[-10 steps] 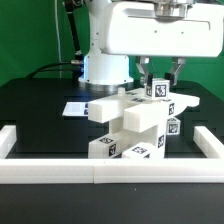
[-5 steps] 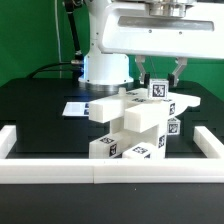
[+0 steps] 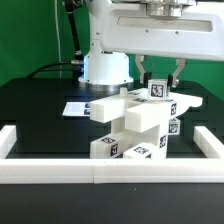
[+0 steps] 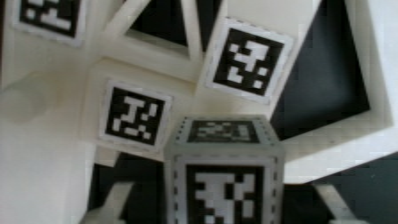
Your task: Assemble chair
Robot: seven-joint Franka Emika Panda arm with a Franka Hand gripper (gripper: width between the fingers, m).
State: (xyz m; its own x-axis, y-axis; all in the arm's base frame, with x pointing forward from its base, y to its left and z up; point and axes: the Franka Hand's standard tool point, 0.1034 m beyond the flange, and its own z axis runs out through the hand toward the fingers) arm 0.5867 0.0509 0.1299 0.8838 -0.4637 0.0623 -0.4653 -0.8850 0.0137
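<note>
Landmark: I take the chair [image 3: 128,125] as reference, a part-built stack of white tagged pieces standing on the black table [image 3: 30,115].
Claw: the gripper [image 3: 160,84] hangs directly over the chair's top, toward the exterior view's right. I read it as clenched on the small block [image 3: 157,91], with one dark finger on either flank.
Small block: a tagged white cube at the chair's highest point. I cannot tell whether it touches the slab beneath.
Wrist view: the small block [image 4: 221,165] fills the near centre, with tags on two faces. Tagged chair slabs lie beyond it.
Border rail [image 3: 100,170]: in front of the chair, apart from it.
Marker board [image 3: 74,108]: flat on the table, behind the chair toward the exterior view's left.
</note>
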